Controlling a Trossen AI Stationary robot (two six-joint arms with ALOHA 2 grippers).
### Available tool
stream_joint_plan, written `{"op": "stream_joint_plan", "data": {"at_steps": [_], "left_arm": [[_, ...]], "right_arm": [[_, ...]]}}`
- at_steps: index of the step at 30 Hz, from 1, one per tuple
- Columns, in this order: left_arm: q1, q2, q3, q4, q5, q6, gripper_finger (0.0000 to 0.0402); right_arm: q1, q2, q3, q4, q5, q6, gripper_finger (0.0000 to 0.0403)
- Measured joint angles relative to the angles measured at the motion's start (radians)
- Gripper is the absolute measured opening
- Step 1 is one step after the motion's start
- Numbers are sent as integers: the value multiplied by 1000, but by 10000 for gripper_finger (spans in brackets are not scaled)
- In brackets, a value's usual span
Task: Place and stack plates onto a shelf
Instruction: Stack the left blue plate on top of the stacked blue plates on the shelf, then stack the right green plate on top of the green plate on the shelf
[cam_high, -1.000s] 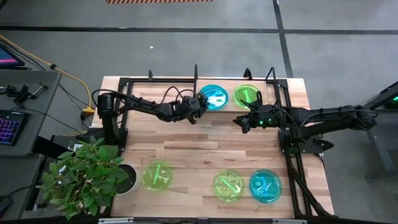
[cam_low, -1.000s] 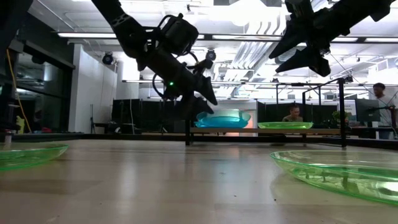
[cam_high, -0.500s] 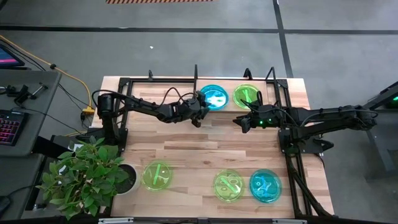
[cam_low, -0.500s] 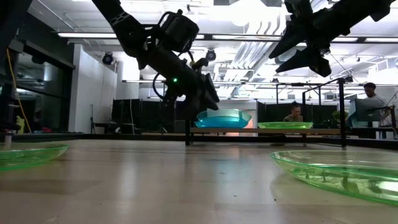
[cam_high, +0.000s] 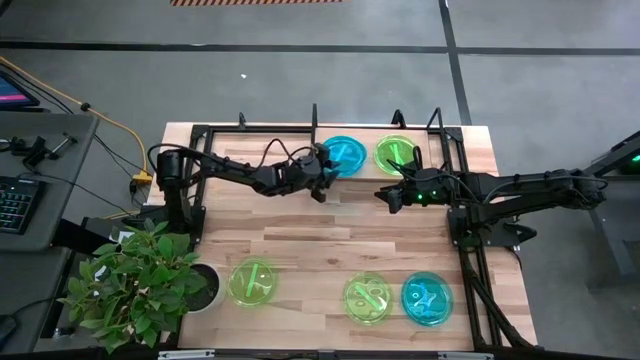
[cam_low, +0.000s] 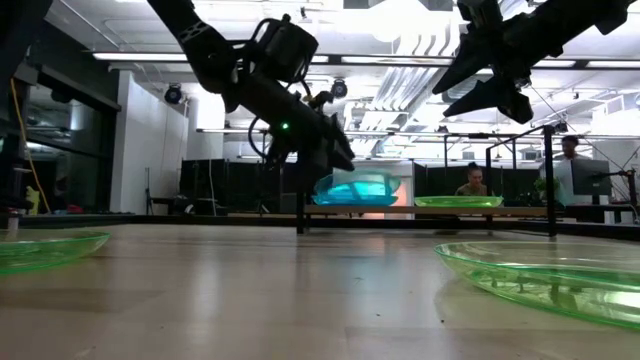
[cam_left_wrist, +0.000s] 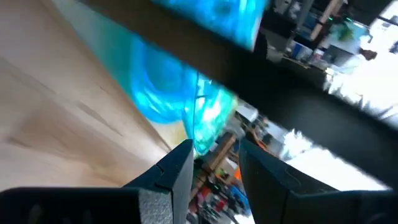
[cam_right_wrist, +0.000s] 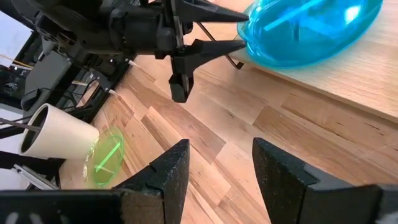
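Wooden shelf (cam_high: 300, 178) edge underfoot, my left gripper (cam_right_wrist: 239, 28) sits part-open around the cyan plate's (cam_high: 343, 155) rim; tilted, it could slip.

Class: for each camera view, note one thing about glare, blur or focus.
High view: even light, glare on the blue plate. Low view: ceiling lights blow out, arms are silhouettes, the near green plate is soft. Left wrist view: blurred, window washed white. Right wrist view: sharp, highlights on that blue plate, near pincer soft.
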Motion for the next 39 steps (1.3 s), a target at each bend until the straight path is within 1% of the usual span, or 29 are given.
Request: {"op": "stream_joint_plan", "data": {"at_steps": [2, 5, 12, 14, 16, 19, 22, 23, 25, 30, 32, 34, 37, 39], "left_arm": [[-8, -1, 0, 23, -4, 10, 117], [-11, -1, 0, -4, 3, 24, 117], [-9, -1, -1, 7, 4, 58, 117], [-14, -1, -1, 42, 17, 107, 117], [-16, 0, -1, 120, 38, 201, 117], [-24, 0, 0, 251, 120, 380, 117], [-34, 0, 2, 330, 212, 555, 117], [-37, 0, 9, 333, 251, 585, 117], [-48, -1, 15, 336, 292, 601, 117], [-89, -1, 16, 320, 332, 625, 117], [-99, -1, 16, 314, 382, 657, 117], [-104, -1, 16, 315, 461, 719, 117], [-110, -6, 15, 315, 575, 863, 117], [-112, -31, 8, 318, 619, 951, 117]], "right_arm": [[0, 0, 0, 0, 5, 0, 161], [0, 0, 0, 0, 31, 9, 161], [0, 0, 0, 0, 33, 21, 161], [0, 0, 0, 0, 33, 26, 161], [0, 0, 0, 0, 33, 25, 161], [0, 0, 0, 0, 33, 21, 161], [0, 0, 0, 0, 33, 23, 161], [0, 0, 0, 1, 32, 26, 161], [0, 0, 0, 3, 30, 26, 161], [0, 0, 0, 7, 29, 28, 161], [0, 0, 0, 8, 29, 35, 161], [0, 0, 0, 8, 29, 43, 161], [0, 0, 0, 8, 21, 40, 161], [-1, 0, 0, 10, 2, 40, 161]]}}
